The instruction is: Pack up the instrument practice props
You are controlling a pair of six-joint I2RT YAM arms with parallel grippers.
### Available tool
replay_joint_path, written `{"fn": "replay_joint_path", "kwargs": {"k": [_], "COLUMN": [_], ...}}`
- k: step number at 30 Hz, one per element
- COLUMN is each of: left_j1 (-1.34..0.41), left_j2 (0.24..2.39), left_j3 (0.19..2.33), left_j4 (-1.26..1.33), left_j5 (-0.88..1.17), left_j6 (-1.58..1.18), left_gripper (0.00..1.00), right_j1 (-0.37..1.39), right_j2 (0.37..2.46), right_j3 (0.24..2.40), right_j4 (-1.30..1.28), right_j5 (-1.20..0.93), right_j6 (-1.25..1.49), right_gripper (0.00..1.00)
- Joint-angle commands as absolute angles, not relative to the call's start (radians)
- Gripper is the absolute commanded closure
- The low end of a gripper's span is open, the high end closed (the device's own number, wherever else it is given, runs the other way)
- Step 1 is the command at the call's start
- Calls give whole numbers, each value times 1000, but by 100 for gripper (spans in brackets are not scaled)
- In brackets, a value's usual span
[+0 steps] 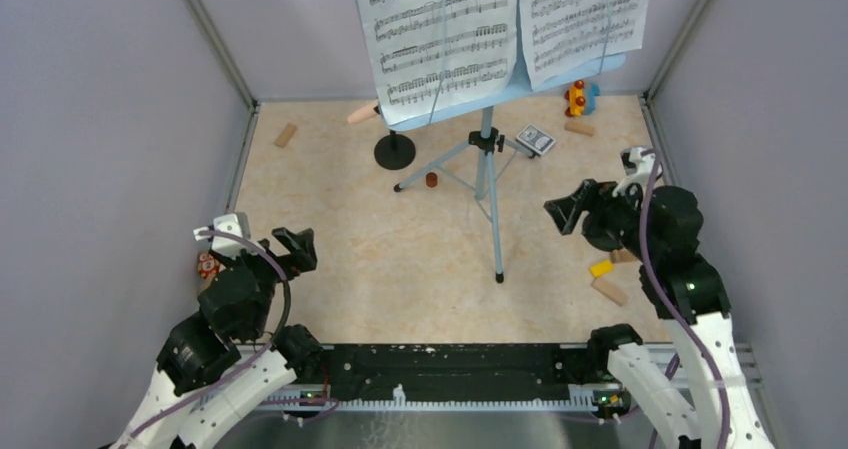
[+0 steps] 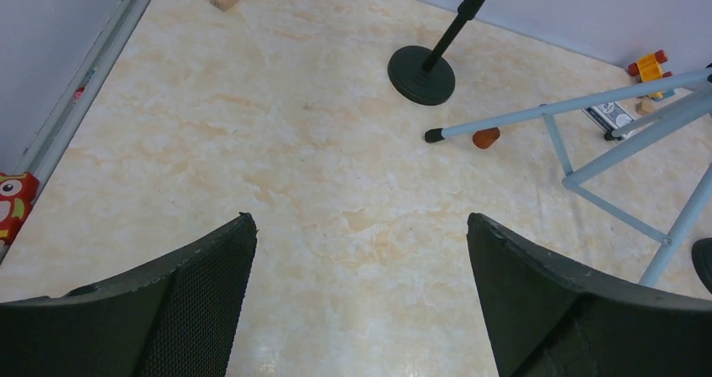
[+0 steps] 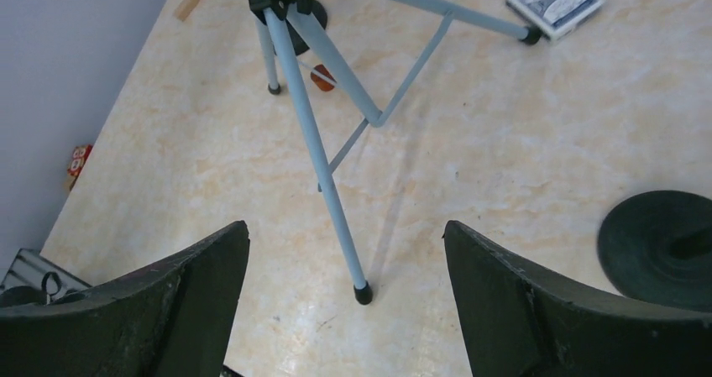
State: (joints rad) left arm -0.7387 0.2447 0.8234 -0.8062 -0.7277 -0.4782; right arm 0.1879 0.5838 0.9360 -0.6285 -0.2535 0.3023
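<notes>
Two sets spread wide, gripping nothing: left fingers (image 2: 197,280), right fingers (image 3: 525,285). Music rack (image 1: 480,102) carrying sheet-music pages (image 1: 440,29) stands on tripod legs (image 1: 490,199) mid-worktop (image 1: 350,259); beige microphone (image 1: 362,113) in black holder (image 1: 394,151) just left.

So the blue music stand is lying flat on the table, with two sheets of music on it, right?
Not quite. The music stand is standing upright, not lying flat, as the top view shows. The two sheets of music are on it, as you said.

Mic holder (image 1: 394,151) — left of tripod (image 1: 493,209)
</notes>
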Motion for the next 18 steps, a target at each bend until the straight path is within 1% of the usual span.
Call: {"fn": "replay_joint_path", "kwargs": {"k": [1,5,10,14,18], "left_j1": [-738,-738,-738,-738,-739], "left_j2": [273,298,329,369,371], "left_j3": [820,819,805,810,811], "left_j4": [-798,-789,-754,-758,-743], "left_j5": [-752,-736,-708,-700,-666], "left_j6": [-488,-476,-442,-436,-422], "left_gripper": [1,1,1,1,1], "right_j1": [196,229,385,490,523], "right_j2": [669,726,839,917,1033], "right_j3": [880,823,790,700,646], "right_j4": [-437,-291,-147,104,312], "right_j5": [-350,-337,-212,-129,-80], "right_j6": [368,385,330,283,283], "right_gripper": [16,16,16,16,16]}}
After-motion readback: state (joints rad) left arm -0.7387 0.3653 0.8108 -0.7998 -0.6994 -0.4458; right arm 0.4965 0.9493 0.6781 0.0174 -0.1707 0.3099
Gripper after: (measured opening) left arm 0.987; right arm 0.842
